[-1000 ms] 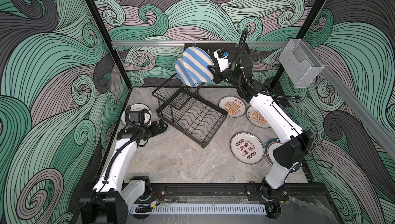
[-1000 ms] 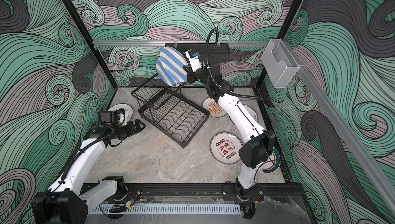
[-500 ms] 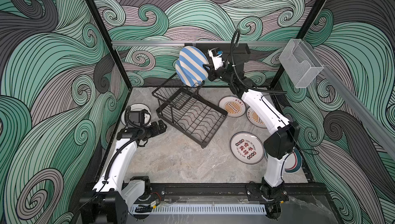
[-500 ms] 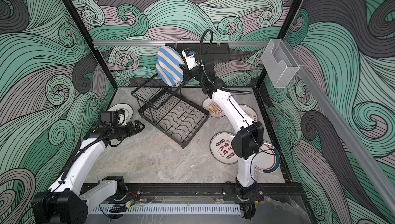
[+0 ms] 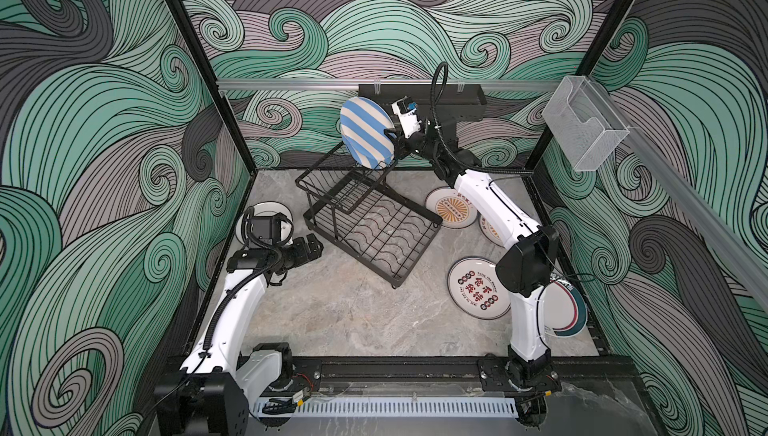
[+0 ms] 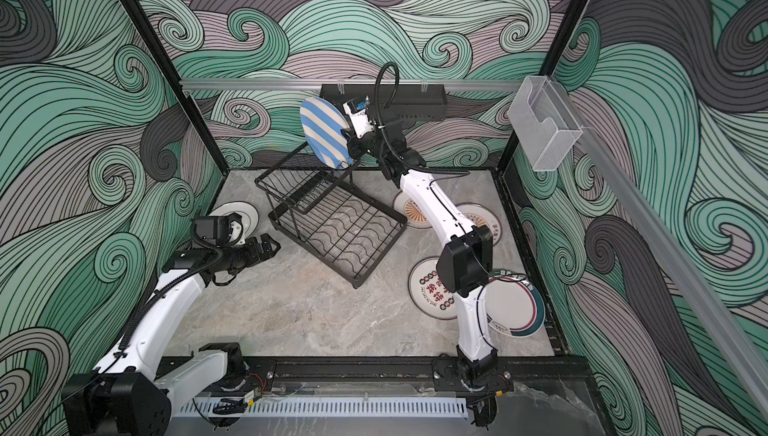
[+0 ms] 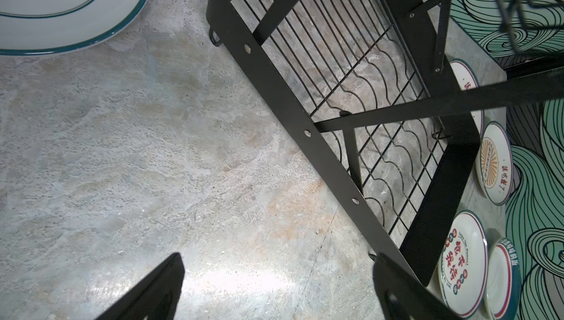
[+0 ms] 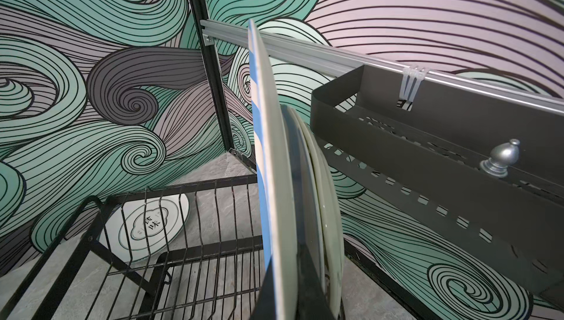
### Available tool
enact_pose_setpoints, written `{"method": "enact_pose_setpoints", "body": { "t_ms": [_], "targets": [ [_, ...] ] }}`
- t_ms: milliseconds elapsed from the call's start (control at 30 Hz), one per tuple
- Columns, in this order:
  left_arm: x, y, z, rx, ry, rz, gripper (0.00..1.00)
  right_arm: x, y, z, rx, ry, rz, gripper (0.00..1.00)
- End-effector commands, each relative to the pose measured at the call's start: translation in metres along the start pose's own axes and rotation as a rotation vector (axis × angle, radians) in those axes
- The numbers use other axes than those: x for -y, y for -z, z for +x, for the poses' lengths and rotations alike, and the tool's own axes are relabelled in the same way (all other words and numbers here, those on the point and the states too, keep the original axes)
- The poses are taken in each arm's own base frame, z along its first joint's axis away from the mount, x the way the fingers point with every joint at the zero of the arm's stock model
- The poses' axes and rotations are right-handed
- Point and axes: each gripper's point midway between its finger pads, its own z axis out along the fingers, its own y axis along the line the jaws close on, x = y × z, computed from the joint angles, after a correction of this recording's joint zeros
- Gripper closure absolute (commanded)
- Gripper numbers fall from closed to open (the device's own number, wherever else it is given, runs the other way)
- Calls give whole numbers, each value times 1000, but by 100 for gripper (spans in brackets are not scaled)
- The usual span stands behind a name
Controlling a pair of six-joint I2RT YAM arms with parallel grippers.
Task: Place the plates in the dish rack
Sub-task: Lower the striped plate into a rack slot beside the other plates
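Black perforated tray (image 5: 465, 99), grey metal mesh box (image 5: 582, 130)

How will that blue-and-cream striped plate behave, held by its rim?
The blue-and-cream striped round plate looks rigid and glazed, so probably slippery. The right pincer clamps only its rim above the black wire dish rack, so it may pivot. It is likely breakable if dropped.

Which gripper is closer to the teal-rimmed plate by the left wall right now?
Left. The left gripper hovers just beside the teal-rimmed plate; the right gripper is raised over the dish rack, gripping a striped plate.
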Motion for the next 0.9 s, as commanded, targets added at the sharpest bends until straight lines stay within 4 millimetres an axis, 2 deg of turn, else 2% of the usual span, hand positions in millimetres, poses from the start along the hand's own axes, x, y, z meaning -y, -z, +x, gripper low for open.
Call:
{"method": "enact_pose_setpoints", "body": {
  "t_ms": [0, 300, 533, 867],
  "targets": [
    [-1, 7, -4, 11, -12, -18, 1, -1, 2, -23, 64, 28, -4, 100],
    [-3, 7, -6, 14, -7, -26, 1, 1, -5, -9, 35, 35, 6, 100],
    [-3, 7, -5, 10, -5, -26, 1, 0, -11, 10, 2, 15, -5, 100],
    [-3, 6, -4, 9, -3, -26, 1, 2, -20, 20, -18, 5, -1, 100]
  ]
}}
